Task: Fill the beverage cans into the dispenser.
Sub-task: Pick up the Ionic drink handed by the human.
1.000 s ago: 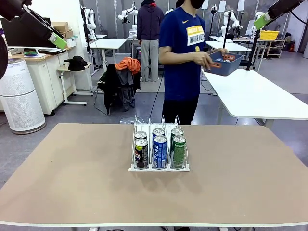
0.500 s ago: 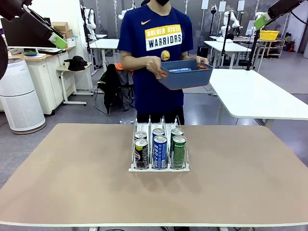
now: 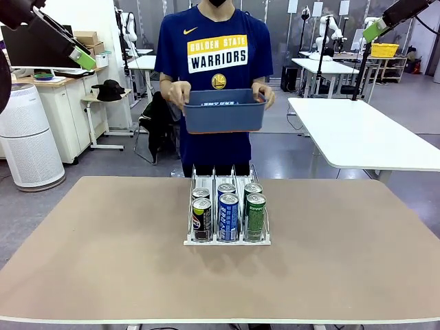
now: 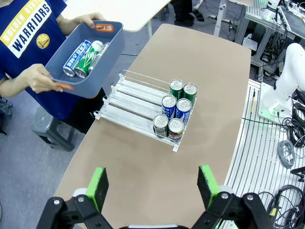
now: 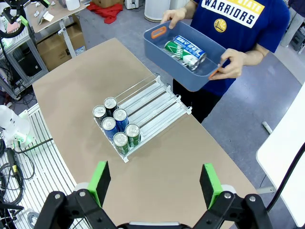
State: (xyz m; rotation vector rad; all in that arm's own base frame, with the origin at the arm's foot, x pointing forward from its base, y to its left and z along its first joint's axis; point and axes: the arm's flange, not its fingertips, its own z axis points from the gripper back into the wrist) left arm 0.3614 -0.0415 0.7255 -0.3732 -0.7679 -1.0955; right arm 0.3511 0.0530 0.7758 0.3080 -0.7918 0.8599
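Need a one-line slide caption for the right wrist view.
Open right claw above the table: six cans stand in the dispenser, and a person holds a blue-grey bin with more cans.

dispenser [image 4: 131,98] rear lanes free, cans [image 4: 183,109] crowd front

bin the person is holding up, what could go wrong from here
1. The cans lie loose on their sides in the bin, which is held in the air: a tilt may roll them out.
2. The person's hand grips its handle, close to any reach inside.
3. The dispenser lanes are narrow: a can may tip.
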